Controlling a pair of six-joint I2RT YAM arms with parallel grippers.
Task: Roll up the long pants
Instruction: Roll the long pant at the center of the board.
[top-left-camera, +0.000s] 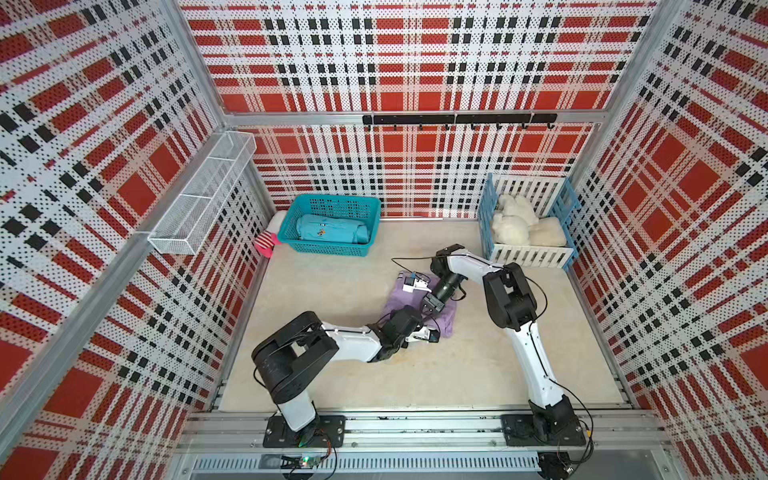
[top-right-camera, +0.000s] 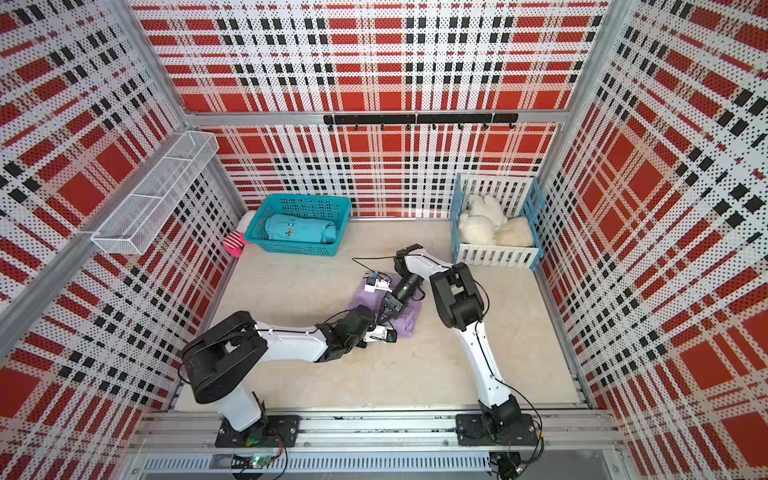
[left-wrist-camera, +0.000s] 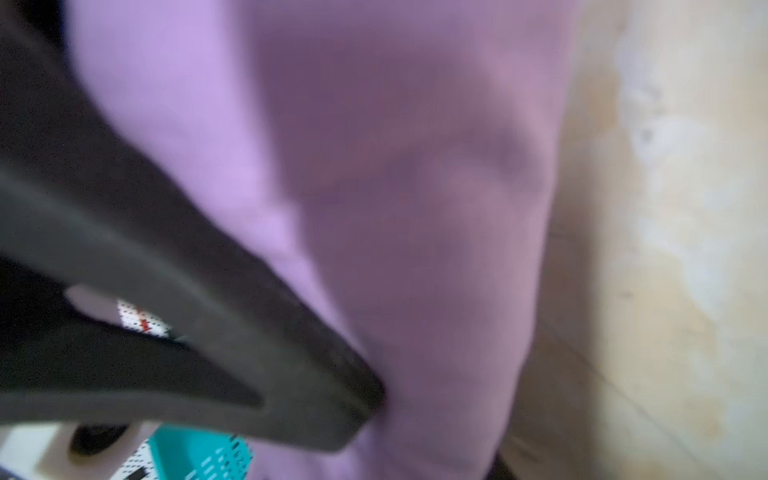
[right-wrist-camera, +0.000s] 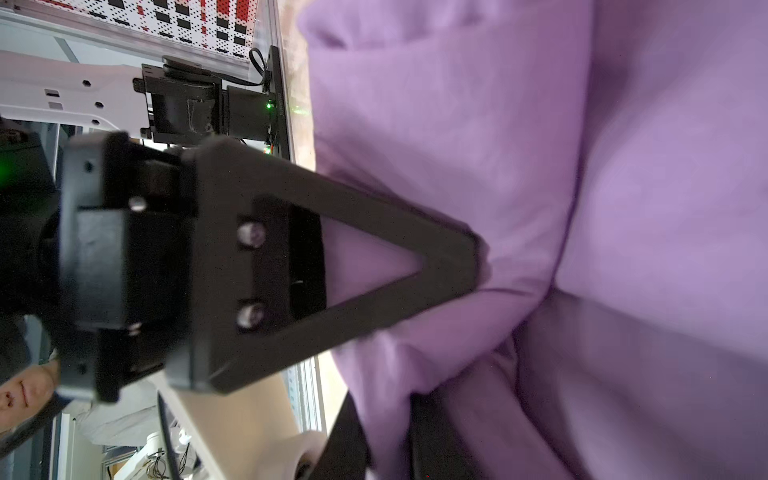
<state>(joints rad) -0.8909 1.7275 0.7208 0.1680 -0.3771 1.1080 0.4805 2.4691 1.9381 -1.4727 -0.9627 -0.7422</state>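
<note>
The long pants (top-left-camera: 446, 316) (top-right-camera: 409, 320) lie as a bunched lilac bundle in the middle of the table, with both arms meeting over them. My left gripper (top-left-camera: 415, 318) (left-wrist-camera: 434, 432) reaches in from the near left. Its fingers (left-wrist-camera: 357, 395) press into a lilac fold (left-wrist-camera: 415, 208), and the gripper is closing on it. My right gripper (top-left-camera: 432, 305) (right-wrist-camera: 449, 340) comes down from the far right. A bunch of the same cloth (right-wrist-camera: 457, 124) sits pinched between its upper finger (right-wrist-camera: 457, 266) and the lower one. In both top views the arms hide much of the pants.
A teal basket (top-left-camera: 332, 201) holding a teal rolled garment (top-left-camera: 332, 228) stands at the back left, with a pink striped sock (top-left-camera: 266, 243) beside it. At the back right stands a blue-and-white crate (top-left-camera: 528, 254) of white plush things. A wire shelf (top-left-camera: 199, 199) hangs on the left wall.
</note>
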